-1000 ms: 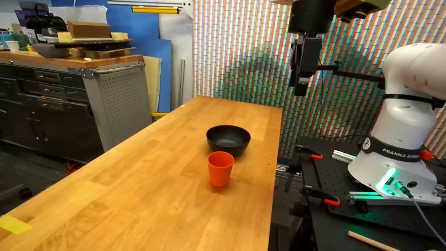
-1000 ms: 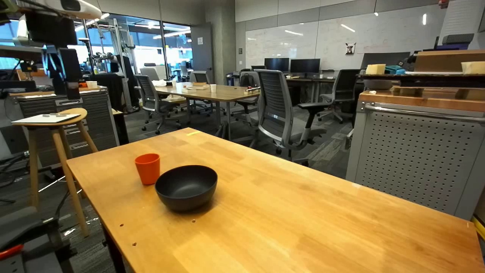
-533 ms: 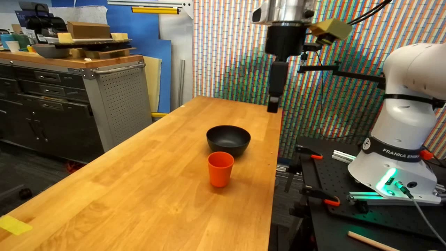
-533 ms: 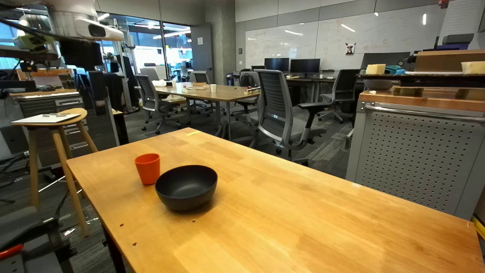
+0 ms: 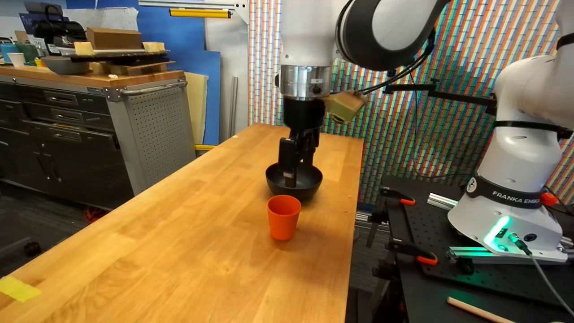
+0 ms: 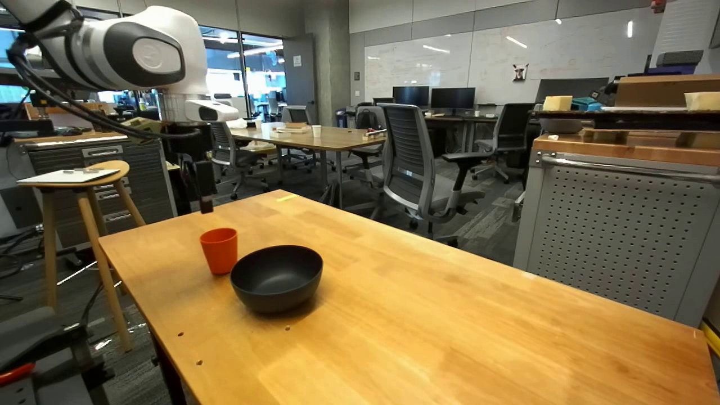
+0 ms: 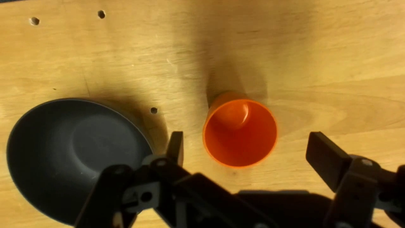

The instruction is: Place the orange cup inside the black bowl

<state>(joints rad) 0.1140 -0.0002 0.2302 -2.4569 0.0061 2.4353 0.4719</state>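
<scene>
Warm wood makes up the table (image 5: 193, 255) before me, a strip of yellow tape (image 5: 20, 289) stuck near its edge in an exterior view. Farther along, the cup (image 5: 284, 220) stands upright on the wood, orange, its mouth up. Just past it sits the bowl (image 7: 69, 152), black and round; in the wrist view bare wood shows between the two. Over the cup hangs the gripper (image 7: 248, 148), pointing down, its fingers (image 7: 327, 161) spread wide to either side, with gaps between them and the cup. From a base (image 5: 511, 179) with a green light (image 5: 499, 229) glowing on it, the white arm (image 5: 307, 36) leans over the table. Behind stand a striped backdrop (image 5: 394, 148) and a drawer cabinet (image 5: 89, 130) with a box (image 5: 113, 38) among the things on top. Farthest off, an office chair (image 6: 408, 157) and, beyond it, a whiteboard (image 6: 433, 64).
</scene>
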